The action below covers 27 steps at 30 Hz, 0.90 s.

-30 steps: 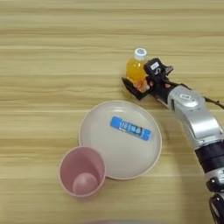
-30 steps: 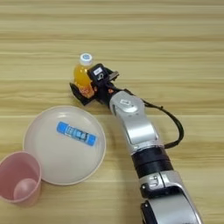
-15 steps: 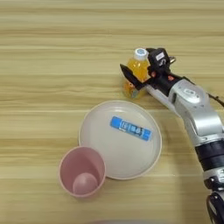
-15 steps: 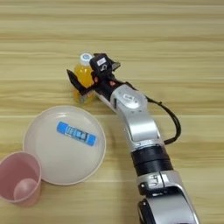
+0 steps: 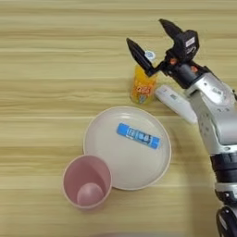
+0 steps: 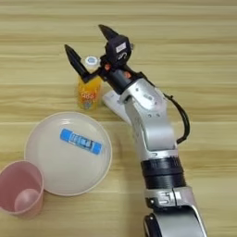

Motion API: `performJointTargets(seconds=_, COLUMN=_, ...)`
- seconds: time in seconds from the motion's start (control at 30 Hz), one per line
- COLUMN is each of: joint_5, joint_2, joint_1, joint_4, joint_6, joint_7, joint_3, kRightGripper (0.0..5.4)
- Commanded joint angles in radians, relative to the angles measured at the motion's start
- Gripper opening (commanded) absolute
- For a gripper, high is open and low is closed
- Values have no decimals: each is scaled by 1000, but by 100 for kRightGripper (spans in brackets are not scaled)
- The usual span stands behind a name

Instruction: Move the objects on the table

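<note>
At the left, a pink cup (image 5: 87,182) stands upright on the wooden table (image 5: 46,69), its rim touching the edge of a round beige plate (image 5: 104,139) on which a blue labelled tube (image 5: 138,135) lies flat. Beyond the plate's far rim an orange-juice bottle (image 5: 143,84) with a white cap stands upright, and just right of it lies a flat white oblong device (image 5: 175,102), partly under the silver forearm. The right gripper (image 5: 153,39) hovers above the bottle with its two black fingers spread wide apart, holding nothing.

surface: light wooden table (image 5: 55,69) — lengthwise grain, plank lines | fills both views — even light
</note>
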Motion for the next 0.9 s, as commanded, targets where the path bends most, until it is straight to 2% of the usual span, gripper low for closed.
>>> performJointTargets(seconds=0.03, joint_5=23, joint_2=-15, joint_1=-31, joint_4=-142, joint_6=-34, joint_7=4, joint_3=7, kRightGripper=538)
performJointTargets(seconds=0.23, joint_5=104, joint_2=-60, joint_1=36, joint_4=-343, joint_6=31, joint_7=82, joint_3=42, kRightGripper=538)
performJointTargets(seconds=0.27, joint_5=136, joint_2=-72, joint_1=46, joint_4=-368, joint_6=57, joint_7=100, joint_3=42, kRightGripper=538)
performJointTargets(seconds=0.33, joint_5=251, joint_2=-120, joint_1=71, joint_4=-425, joint_6=142, joint_7=165, joint_3=35, kRightGripper=538)
performJointTargets(seconds=0.4, joint_5=339, joint_2=-176, joint_1=99, joint_4=-461, joint_6=210, joint_7=237, joint_3=29, kRightGripper=538)
performJointTargets(seconds=0.53, joint_5=436, joint_2=-260, joint_1=144, joint_4=-475, joint_6=279, joint_7=353, joint_3=16, kRightGripper=538)
performJointTargets(seconds=0.63, joint_5=463, joint_2=-321, joint_1=180, joint_4=-486, joint_6=298, joint_7=449, joint_3=20, kRightGripper=538)
performJointTargets(seconds=0.77, joint_5=475, joint_2=-376, joint_1=217, joint_4=-488, joint_6=318, joint_7=540, joint_3=27, kRightGripper=538)
performJointTargets(seconds=0.9, joint_5=451, joint_2=-428, joint_1=253, joint_4=-481, joint_6=317, joint_7=632, joint_3=53, kRightGripper=538)
